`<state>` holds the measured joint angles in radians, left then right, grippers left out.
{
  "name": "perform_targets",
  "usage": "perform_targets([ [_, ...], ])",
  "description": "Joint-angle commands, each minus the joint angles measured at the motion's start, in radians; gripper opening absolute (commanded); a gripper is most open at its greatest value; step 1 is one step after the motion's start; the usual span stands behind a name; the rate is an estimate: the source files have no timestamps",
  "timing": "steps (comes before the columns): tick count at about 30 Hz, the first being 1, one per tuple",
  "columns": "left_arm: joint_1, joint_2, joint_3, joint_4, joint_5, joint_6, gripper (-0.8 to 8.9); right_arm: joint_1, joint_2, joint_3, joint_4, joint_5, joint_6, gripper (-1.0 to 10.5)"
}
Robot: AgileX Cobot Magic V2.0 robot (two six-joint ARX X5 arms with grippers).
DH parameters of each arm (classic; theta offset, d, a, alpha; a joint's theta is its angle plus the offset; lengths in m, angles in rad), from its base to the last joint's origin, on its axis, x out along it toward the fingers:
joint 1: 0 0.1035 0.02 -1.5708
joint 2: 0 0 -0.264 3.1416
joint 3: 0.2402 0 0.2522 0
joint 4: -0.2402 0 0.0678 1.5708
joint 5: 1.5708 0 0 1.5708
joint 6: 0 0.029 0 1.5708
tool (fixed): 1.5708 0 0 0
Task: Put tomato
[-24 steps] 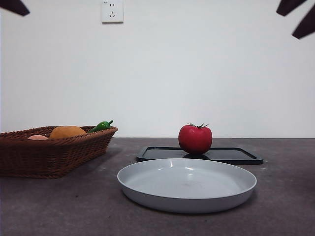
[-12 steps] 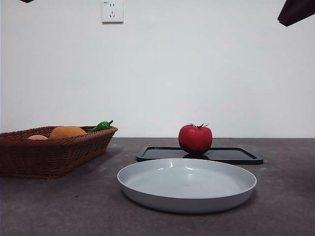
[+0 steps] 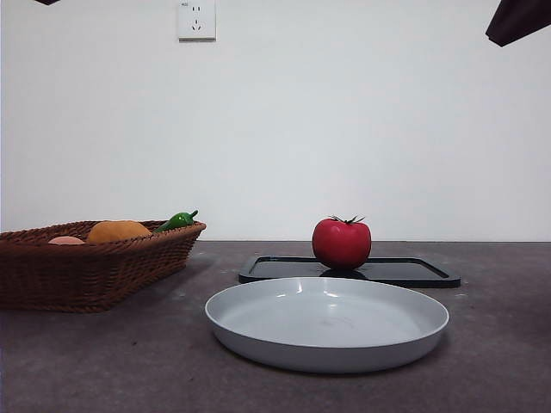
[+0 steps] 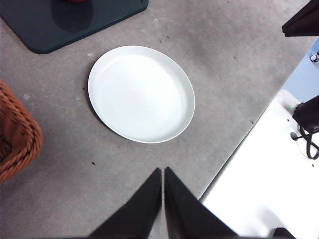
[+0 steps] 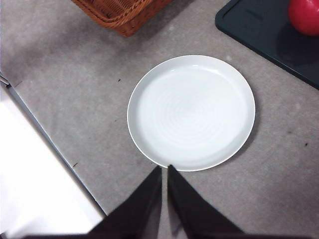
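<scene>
Front view is showing the tomato (image 3: 342, 243) sitting upright on the black tray (image 3: 413, 272), toward the far edge of the table (image 3: 499, 344), with the empty white plate (image 3: 327, 323) lying just in front of the tray, nearer the front edge. Off toward one side edge, the wicker basket (image 3: 86, 271) is holding an orange fruit (image 3: 118, 231), a pale pink fruit (image 3: 65, 241) and a green pepper (image 3: 176, 221).

Both arms are waiting high above the table. The left pincer (image 4: 163, 175) is hanging over bare table beside the plate with its jaws pressed together and holding nothing; the right pincer (image 5: 164, 173) is hanging at the plate's rim, jaws likewise together and empty. In the right wrist view the tomato (image 5: 305, 16) is lying well apart from that pincer, across the plate and on the tray beyond it, untouched.

The step in hand is probably the reach for the tomato. To do it well, the pincer taking it should be spreading its jaws wide before descending, coming straight down around the widest part, clear of the spiky calyx, and closing gently, since the glossy round skin could be slipping.
</scene>
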<state>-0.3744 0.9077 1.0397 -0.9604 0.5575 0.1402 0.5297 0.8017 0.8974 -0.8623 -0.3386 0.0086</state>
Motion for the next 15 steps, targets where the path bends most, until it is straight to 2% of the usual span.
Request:
perform_targets([
  [1,-0.004,0.006,0.018,0.011,0.008,0.005,0.07,0.007,0.006,0.008,0.01,-0.002,0.014,0.1],
  [10,-0.003,-0.002,0.018,0.016,0.006,0.008,0.08,0.007,0.006,0.008,0.01,-0.002,0.014,0.1],
  [15,0.072,-0.069,0.016,0.145,-0.099,0.004,0.07,0.007,0.006,0.008,0.01,-0.002,0.014,0.1],
])
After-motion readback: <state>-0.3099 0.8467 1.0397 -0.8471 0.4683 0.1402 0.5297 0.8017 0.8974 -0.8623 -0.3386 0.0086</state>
